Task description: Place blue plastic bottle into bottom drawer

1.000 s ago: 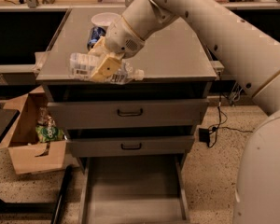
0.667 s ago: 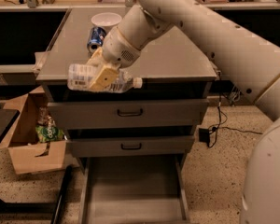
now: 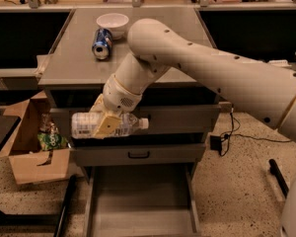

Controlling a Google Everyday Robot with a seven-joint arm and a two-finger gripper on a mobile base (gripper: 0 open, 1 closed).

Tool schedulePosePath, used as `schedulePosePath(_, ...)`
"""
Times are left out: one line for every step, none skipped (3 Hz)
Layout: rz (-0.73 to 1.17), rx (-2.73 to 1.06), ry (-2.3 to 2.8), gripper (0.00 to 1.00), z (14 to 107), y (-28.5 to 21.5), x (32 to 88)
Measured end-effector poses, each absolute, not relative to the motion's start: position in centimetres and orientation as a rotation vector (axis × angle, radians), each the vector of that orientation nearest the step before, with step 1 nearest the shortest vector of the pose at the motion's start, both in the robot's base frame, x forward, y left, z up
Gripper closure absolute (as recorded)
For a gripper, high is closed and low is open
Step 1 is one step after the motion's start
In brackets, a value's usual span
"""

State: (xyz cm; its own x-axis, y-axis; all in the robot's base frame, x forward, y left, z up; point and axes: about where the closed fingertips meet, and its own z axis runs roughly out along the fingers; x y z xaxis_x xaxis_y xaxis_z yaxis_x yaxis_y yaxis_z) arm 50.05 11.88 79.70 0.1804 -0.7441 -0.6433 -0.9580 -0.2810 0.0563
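The gripper (image 3: 107, 124), jaws closed around the bottle (image 3: 86, 125), holds it sideways above the open bottom drawer (image 3: 138, 201). Flat probably suits that shallow tray.

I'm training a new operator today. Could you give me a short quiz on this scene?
1. True or false: the pincer holds the bottle upright.
2. Which drawer stands open? A the top drawer, B the middle drawer, C the bottom drawer.
3. Fill in: on the cabinet top, the can lies beside a white ____.
Key: 1 false, the bottle lies sideways in the pincer, in front of the upper drawers; 2 C; 3 bowl.
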Motion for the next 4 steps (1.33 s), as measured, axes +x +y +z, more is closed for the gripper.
schedulePosePath(0.818,-2.103,1.624,1.00,78.5,11.9,50.0)
schedulePosePath(0.788,-2.102,1.622,1.00,75.2,11.7,49.0)
schedulePosePath(0.752,-2.066,1.635,1.00,69.9,12.0,48.3)
schedulePosePath(0.754,-1.989,1.636,1.00,65.3,12.3,48.6)
